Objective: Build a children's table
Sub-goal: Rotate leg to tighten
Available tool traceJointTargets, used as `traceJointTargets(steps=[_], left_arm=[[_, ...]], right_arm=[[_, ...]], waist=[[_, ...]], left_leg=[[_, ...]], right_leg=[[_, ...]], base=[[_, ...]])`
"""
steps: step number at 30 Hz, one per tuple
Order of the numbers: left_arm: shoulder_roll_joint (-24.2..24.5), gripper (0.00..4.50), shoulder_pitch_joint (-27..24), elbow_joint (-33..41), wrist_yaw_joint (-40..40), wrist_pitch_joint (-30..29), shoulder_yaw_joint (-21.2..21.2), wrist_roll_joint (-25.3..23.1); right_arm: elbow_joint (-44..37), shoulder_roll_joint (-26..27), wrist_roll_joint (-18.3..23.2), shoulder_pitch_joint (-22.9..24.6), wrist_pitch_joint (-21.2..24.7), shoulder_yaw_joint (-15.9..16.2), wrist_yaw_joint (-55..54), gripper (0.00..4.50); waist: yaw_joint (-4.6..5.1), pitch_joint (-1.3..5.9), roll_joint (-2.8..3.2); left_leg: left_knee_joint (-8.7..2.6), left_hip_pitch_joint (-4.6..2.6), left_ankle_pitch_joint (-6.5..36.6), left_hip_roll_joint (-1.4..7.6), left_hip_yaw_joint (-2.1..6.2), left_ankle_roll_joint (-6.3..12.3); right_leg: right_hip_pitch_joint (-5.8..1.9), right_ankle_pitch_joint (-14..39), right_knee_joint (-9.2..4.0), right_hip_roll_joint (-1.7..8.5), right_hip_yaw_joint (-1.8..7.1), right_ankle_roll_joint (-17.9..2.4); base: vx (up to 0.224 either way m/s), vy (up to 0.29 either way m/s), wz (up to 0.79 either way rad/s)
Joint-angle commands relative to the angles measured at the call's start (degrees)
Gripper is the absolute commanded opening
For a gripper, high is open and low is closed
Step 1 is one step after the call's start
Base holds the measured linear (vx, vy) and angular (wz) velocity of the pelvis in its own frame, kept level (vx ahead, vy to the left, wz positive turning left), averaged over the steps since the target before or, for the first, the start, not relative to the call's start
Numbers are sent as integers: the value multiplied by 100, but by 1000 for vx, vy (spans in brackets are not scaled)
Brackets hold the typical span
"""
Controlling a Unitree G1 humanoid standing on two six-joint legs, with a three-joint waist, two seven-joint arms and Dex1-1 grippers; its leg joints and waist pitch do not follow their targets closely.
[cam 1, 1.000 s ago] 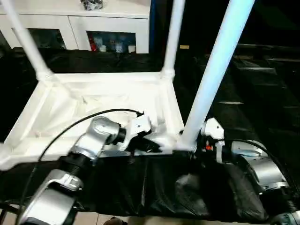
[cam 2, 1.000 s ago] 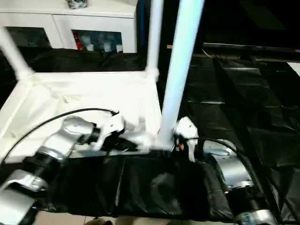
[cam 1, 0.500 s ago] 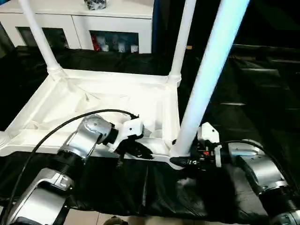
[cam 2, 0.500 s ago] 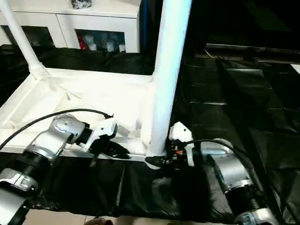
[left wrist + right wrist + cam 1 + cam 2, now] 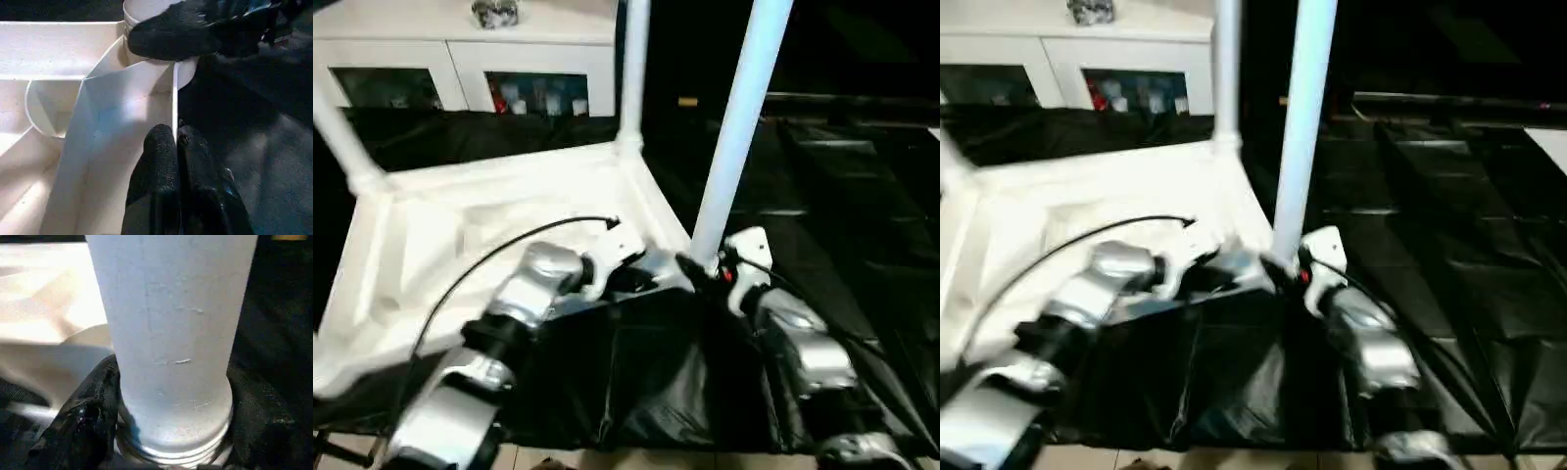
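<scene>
The white tabletop (image 5: 509,196) lies upside down on black sheeting, ribbed side up. Two white legs (image 5: 631,69) (image 5: 342,147) stand in its far corner sockets. A third leg (image 5: 739,127) stands upright at the near right corner. My right gripper (image 5: 705,266) is shut around that leg's base, with a black finger (image 5: 88,416) on each side of the tube (image 5: 171,333). My left gripper (image 5: 651,279) is shut on the thin rim (image 5: 174,98) of the tabletop, right beside that corner socket (image 5: 142,10). The two grippers almost touch.
A white cabinet (image 5: 460,69) with glass doors stands behind the tabletop. Black sheeting (image 5: 862,196) covers the surface to the right and in front. A black cable (image 5: 470,279) loops over my left forearm. The front edge and the floor (image 5: 558,460) are close below.
The tabletop has swung: its near right corner, with the held leg and both grippers, moved away from me, while its far left corner came nearer. The camera has also shifted a little.
</scene>
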State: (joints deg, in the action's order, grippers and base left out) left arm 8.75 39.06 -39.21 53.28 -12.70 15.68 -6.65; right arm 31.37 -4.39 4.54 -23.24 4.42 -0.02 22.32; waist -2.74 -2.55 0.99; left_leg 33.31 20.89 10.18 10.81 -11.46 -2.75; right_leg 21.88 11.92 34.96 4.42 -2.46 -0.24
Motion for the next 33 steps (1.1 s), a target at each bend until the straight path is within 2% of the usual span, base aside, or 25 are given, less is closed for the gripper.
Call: traceJointTargets(steps=[1, 2, 3, 6, 7, 8, 9, 11, 12, 15, 16, 18, 19, 20, 22, 24, 25, 26, 29, 30, 33], left_arm=[[-550, 0, 90, -18, 7, 23, 354, 62], [-549, 0, 88, -8, 11, 12, 344, 55], [-535, 0, 87, 12, 28, 5, 328, 51], [-448, 0, 63, 94, 170, 43, 295, 83], [-346, 0, 9, 190, 336, 125, 288, 124], [-277, 0, -35, 258, 484, 205, 292, 173], [-160, 0, -100, 365, 719, 273, 313, 233], [24, 0, -168, 456, 984, 442, 369, 264], [97, 0, -189, 480, 1083, 500, 375, 285], [270, 0, -208, 472, 1332, 679, 386, 317], [305, 0, -209, 467, 1400, 711, 386, 328], [502, 0, -171, 424, 1736, 800, 378, 351], [546, 0, -165, 424, 1820, 798, 383, 354], [609, 0, -154, 421, 1943, 807, 390, 358], [696, 0, -143, 423, 2112, 846, 399, 368], [844, 0, -108, 416, 2361, 935, 430, 392], [844, 0, -108, 416, 2361, 935, 430, 392], [953, 0, -94, 407, 2519, 1013, 491, 374], [1052, 0, -58, 349, 2657, 1124, 544, 337], [1075, 0, -43, 323, 2699, 1156, 549, 333], [1098, 0, -16, 286, 2747, 1190, 550, 330]], right_arm=[[314, 551, -132, -105, 93, 607, 21, 268], [337, 573, -127, -130, 51, 590, -11, 268], [378, 597, -93, -170, -34, 540, -8, 324], [410, 536, -39, -220, -98, 458, 145, 340], [349, 405, -10, -196, -130, 474, 377, 347], [275, 290, -23, -163, -184, 515, 539, 360], [160, 110, -31, -109, -261, 561, 783, 373], [-10, -157, 5, -21, -384, 606, 1256, 373], [-109, -282, 50, 26, -407, 617, 1476, 373], [-311, -665, 155, 116, -404, 680, 2077, 373], [-350, -754, 171, 135, -429, 705, 2220, 373], [-556, -1235, 272, 249, -389, 842, 3041, 373], [-612, -1330, 310, 279, -329, 869, 3225, 373], [-684, -1465, 349, 320, -262, 910, 3475, 373], [-762, -1640, 376, 366, -187, 959, 3792, 373], [-832, -1909, 411, 415, -77, 1029, 4260, 373], [-832, -1909, 411, 415, -77, 1029, 4260, 359], [-846, -2037, 390, 428, -63, 1093, 4455, 359], [-843, -2146, 380, 408, -50, 1170, 4590, 340], [-845, -2176, 384, 400, -32, 1202, 4625, 319], [-821, -2210, 333, 385, -88, 1263, 4654, 308]], waist=[[3, 260, -13], [8, 257, -11], [21, 265, -12], [37, 274, 3], [43, 281, -46], [28, 286, -27], [17, 292, -41], [7, 322, -31], [-20, 362, -32], [-44, 383, -54], [-63, 388, -49], [-125, 383, -54], [-125, 383, -54], [-143, 359, -53], [-177, 332, -54], [-196, 318, -66], [-212, 314, -70], [-229, 310, -65], [-228, 317, -76], [-231, 323, -75], [-235, 341, -67]], left_leg=[[-455, -73, 1819, 226, 179, -106], [-453, -76, 1850, 223, 178, -88], [-451, -83, 1882, 230, 178, -64], [-455, -71, 1830, 238, 176, -21], [-453, -68, 1795, 243, 168, 16], [-448, -63, 1738, 244, 172, 38], [-441, -43, 1602, 248, 170, 104], [-406, -28, 1281, 257, 150, 220], [-350, -27, 911, 251, 132, 403], [-298, 2, 516, 230, 115, 691], [-284, 7, 489, 229, 109, 755], [-270, 16, 514, 256, 103, 806], [-270, 16, 514, 256, 103, 806], [-277, 16, 651, 267, 89, 797], [-311, -8, 978, 292, 99, 632], [-331, -27, 1154, 304, 100, 506], [-340, -32, 1204, 306, 100, 443], [-338, -54, 1248, 307, 95, 397], [-345, -27, 1155, 301, 106, 365], [-342, -30, 1126, 301, 107, 367], [-321, -13, 959, 289, 105, 414]], right_leg=[[-139, 1769, -552, 403, 225, -1115], [-133, 1821, -560, 399, 228, -1089], [-127, 1878, -571, 407, 232, -1059], [-128, 1706, -557, 393, 234, -1086], [-134, 1604, -552, 386, 234, -1110], [-141, 1524, -534, 395, 236, -1129], [-164, 1348, -515, 402, 234, -1166], [-182, 758, -453, 396, 242, -1297], [-209, -20, -369, 375, 232, -1431], [-238, -713, -300, 372, 218, -1573], [-240, -776, -291, 373, 214, -1612], [-234, -682, -285, 360, 200, -1610], [-234, -682, -285, 360, 200, -1610], [-213, -464, -299, 354, 192, -1603], [-184, 203, -353, 370, 190, -1549], [-170, 630, -393, 382, 203, -1471], [-162, 780, -405, 381, 210, -1423], [-136, 844, -417, 386, 219, -1418], [-154, 756, -398, 390, 216, -1406], [-154, 709, -393, 393, 216, -1411], [-167, 428, -363, 393, 209, -1457]], base=[[0, 0, 0], [0, 0, 0], [0, 0, 0], [0, 0, 0], [0, 0, 0], [0, 0, 0], [0, 0, 0], [0, 0, 0], [0, 0, 0], [0, 0, 0], [0, 0, 0], [0, 0, 0], [0, 0, 0], [0, 0, 0], [0, 0, 0], [0, 0, 0], [0, 0, 0], [0, 0, 0], [0, 0, 0], [0, 0, 0], [0, 0, 0]])
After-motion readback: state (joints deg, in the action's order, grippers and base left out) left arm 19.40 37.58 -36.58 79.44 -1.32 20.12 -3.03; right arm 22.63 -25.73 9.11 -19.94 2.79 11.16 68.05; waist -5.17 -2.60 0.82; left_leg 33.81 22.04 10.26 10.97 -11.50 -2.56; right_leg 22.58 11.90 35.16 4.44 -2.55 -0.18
